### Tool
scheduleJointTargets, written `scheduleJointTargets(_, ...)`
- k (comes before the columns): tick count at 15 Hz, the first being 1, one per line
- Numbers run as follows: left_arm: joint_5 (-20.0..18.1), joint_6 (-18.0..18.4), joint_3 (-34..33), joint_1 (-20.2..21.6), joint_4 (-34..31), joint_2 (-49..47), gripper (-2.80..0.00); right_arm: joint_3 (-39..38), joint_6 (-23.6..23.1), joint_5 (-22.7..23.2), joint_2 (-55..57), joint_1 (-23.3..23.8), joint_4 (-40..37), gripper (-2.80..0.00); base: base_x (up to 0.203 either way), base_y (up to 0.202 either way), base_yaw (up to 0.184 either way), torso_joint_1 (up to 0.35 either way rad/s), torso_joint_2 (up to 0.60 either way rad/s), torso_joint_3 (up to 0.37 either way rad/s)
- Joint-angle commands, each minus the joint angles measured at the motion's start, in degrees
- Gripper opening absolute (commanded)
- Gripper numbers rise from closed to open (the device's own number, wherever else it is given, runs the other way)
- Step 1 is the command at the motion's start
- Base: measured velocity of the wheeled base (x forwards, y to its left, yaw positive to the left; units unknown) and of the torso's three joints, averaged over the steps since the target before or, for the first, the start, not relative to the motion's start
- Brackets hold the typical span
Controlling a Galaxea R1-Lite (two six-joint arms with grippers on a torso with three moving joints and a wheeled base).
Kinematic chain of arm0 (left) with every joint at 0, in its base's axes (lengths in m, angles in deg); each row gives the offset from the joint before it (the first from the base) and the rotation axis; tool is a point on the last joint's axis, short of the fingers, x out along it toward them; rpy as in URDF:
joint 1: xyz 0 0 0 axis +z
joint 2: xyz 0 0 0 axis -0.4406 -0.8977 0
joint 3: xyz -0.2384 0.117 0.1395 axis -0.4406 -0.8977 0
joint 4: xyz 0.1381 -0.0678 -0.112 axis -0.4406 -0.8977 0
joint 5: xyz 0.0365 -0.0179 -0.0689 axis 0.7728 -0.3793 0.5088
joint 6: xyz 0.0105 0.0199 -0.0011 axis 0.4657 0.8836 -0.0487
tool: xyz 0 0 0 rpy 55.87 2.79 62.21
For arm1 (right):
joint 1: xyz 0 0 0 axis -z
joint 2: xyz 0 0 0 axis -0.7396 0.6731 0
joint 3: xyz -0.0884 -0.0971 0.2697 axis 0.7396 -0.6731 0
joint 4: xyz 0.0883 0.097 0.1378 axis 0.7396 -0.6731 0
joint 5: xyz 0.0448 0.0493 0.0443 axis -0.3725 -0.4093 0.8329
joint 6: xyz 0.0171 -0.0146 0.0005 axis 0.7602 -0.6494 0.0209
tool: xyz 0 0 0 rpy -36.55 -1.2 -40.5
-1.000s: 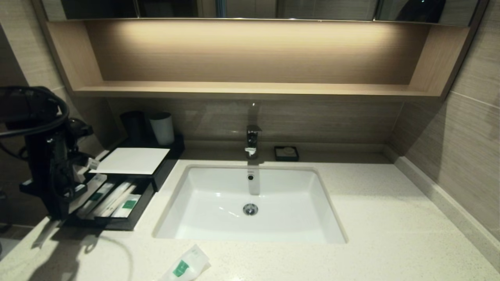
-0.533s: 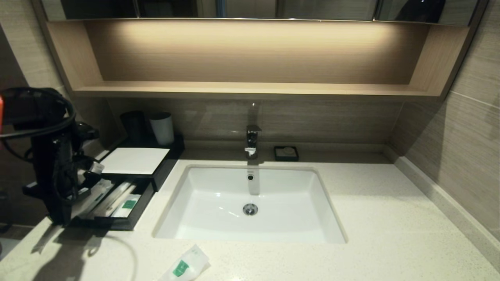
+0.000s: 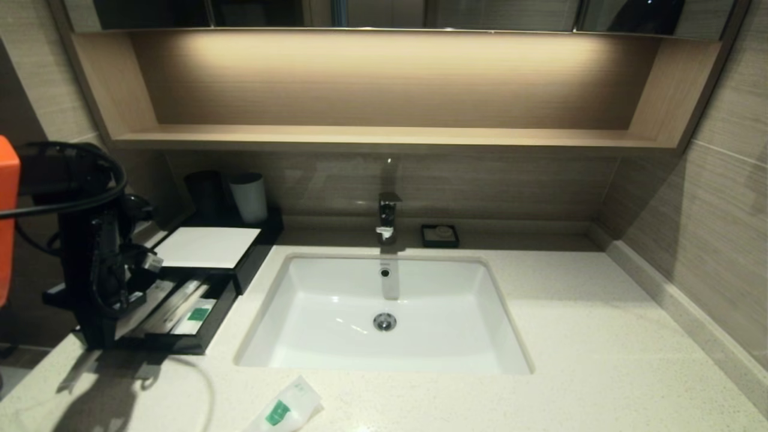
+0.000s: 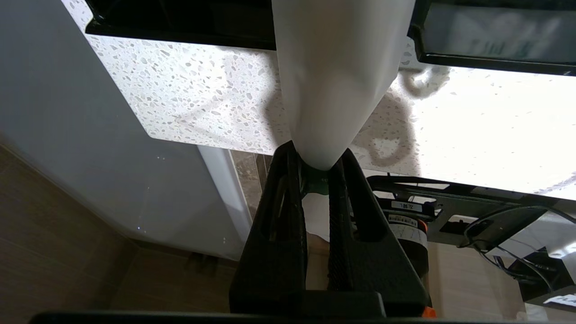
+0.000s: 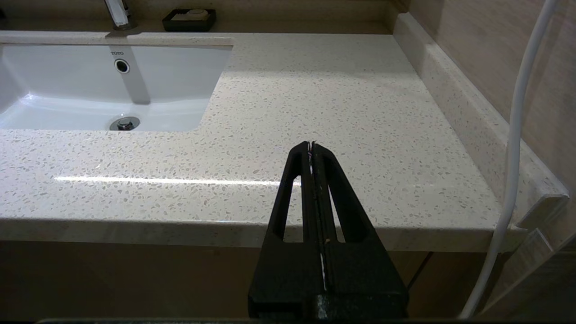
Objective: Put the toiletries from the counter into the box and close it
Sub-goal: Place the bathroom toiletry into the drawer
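Observation:
The black box with a white top panel stands at the counter's back left, its front drawer pulled out. A sachet with a green label and other long white sachets lie in the drawer. My left gripper hangs over the drawer's left part. In the left wrist view it is shut on one end of a frosted-white sachet. The short wide sachet lies on the counter near its front edge. My right gripper is shut and empty, off the counter's front right edge.
A white sink with a faucet fills the middle. A small black soap dish sits behind it. A dark cup and a white cup stand behind the box. A wooden shelf hangs above.
My left arm has moved a little to the right and down over the open drawer, still holding the sachet. The sachet on the counter has not moved.

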Motion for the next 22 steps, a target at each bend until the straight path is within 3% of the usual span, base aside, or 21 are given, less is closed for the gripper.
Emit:
scheduleJointTargets(1, 0.1, 0.1, 0.0, 0.0, -0.5, -0.2, -2.8, -0.1, 0.0, 0.0, 0.0, 0.0, 0.1, -2.8, 0.0, 0.0, 0.0, 0.0, 0.0, 0.0)
scheduleJointTargets(22, 0.1, -2.5, 0.0, -1.9, 4.6, -3.0, -2.8, -0.1, 0.0, 0.0, 0.0, 0.0, 0.1, -2.8, 0.0, 0.0, 0.0, 0.0, 0.0, 0.0)
